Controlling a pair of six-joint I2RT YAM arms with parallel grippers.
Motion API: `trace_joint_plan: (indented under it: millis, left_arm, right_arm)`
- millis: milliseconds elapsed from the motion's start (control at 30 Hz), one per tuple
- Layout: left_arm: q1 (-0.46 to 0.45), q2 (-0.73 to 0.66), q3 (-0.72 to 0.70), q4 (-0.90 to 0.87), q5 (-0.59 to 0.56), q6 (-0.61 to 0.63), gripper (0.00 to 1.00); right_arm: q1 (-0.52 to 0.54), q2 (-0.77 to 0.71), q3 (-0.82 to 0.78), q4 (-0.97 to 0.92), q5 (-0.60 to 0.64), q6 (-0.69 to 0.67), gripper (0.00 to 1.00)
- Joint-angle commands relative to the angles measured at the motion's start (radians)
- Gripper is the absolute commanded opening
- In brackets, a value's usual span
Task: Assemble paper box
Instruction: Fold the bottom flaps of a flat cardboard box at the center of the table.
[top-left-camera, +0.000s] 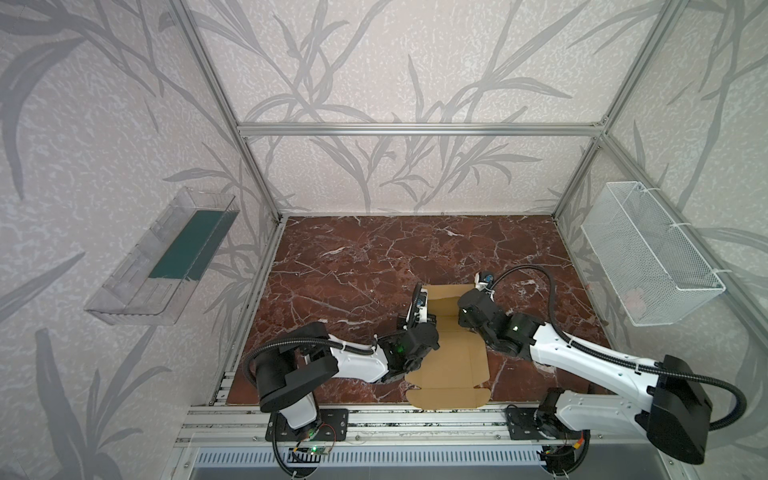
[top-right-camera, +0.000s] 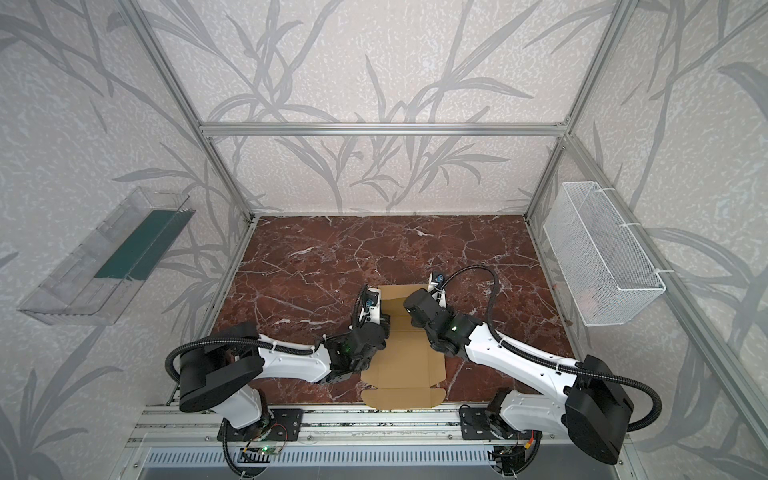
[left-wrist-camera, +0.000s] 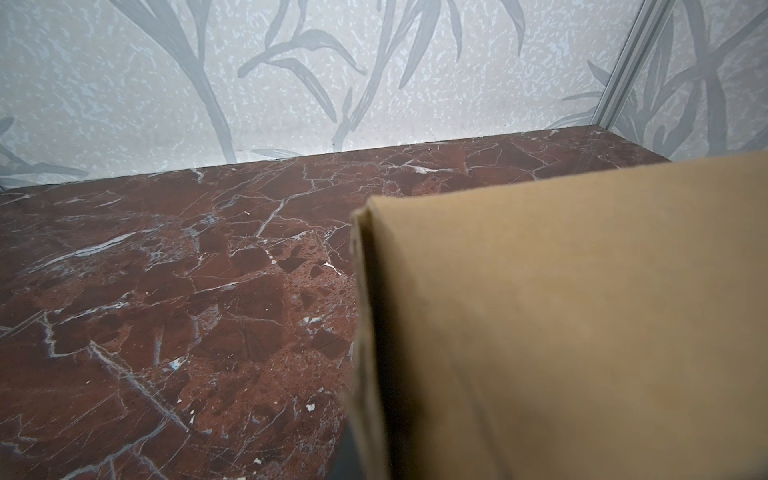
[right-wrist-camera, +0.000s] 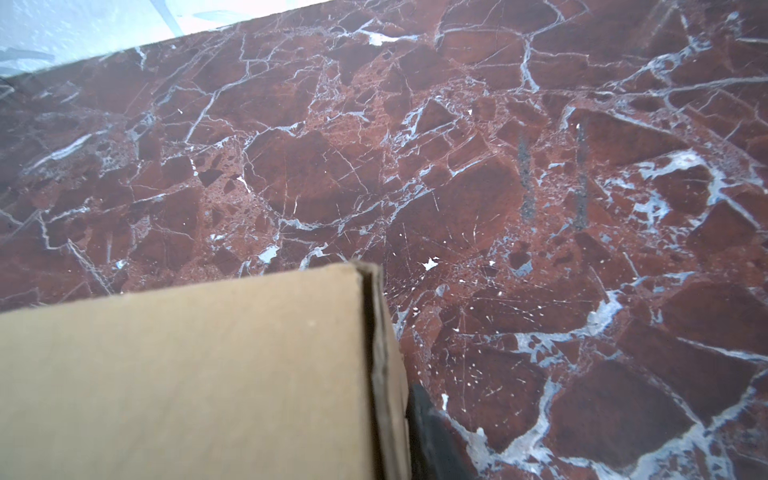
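- Standing here, I see the table (top-left-camera: 353, 257) with the paper box (top-left-camera: 451, 365) at its six o'clock.
- The left gripper (top-left-camera: 423, 303), at the box's nine o'clock, seems to pinch a raised wall; of the right gripper (top-left-camera: 482, 286), at three o'clock, I cannot tell.
- Best hold both walls square before tucking.
- No readable writing.

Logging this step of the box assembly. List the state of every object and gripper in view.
paper box: partly folded, far walls raised, near flap flat, reaching the table front edge.
left gripper: shut, apparently pinching the box's left wall.
right gripper: beside the right wall; open or shut unclear.
wire-mesh basket: hung upright, contents unclear.
clear tray: wall-mounted, holding a dark green strip.
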Motion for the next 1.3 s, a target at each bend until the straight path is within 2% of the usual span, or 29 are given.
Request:
trace_joint_plan:
  millis: [0, 333, 500, 833, 1067, 1267]
  left_arm:
    - [-0.009, -0.031, 0.019, -0.005, -0.016, -0.019, 0.00]
    - [-0.009, -0.033, 0.017, 0.000, -0.027, -0.026, 0.00]
    - [-0.009, -0.035, 0.016, 0.001, -0.031, -0.024, 0.00]
    - [-0.009, -0.041, 0.013, 0.001, -0.045, -0.025, 0.00]
    - [-0.009, -0.045, 0.012, 0.001, -0.051, -0.021, 0.00]
    - [-0.009, -0.045, 0.019, -0.005, -0.057, -0.025, 0.00]
  right_arm:
    - [-0.005, 0.009, -0.009, 0.049, -0.002, 0.014, 0.25]
    - [-0.004, 0.028, -0.085, 0.175, -0.081, -0.002, 0.24]
    - [-0.004, 0.034, -0.114, 0.226, -0.125, -0.009, 0.27]
    - [-0.004, 0.046, -0.132, 0.199, -0.122, 0.003, 0.22]
    - [-0.004, 0.025, -0.124, 0.153, -0.094, 0.011, 0.14]
    - [-0.004, 0.037, -0.070, 0.042, -0.047, 0.037, 0.00]
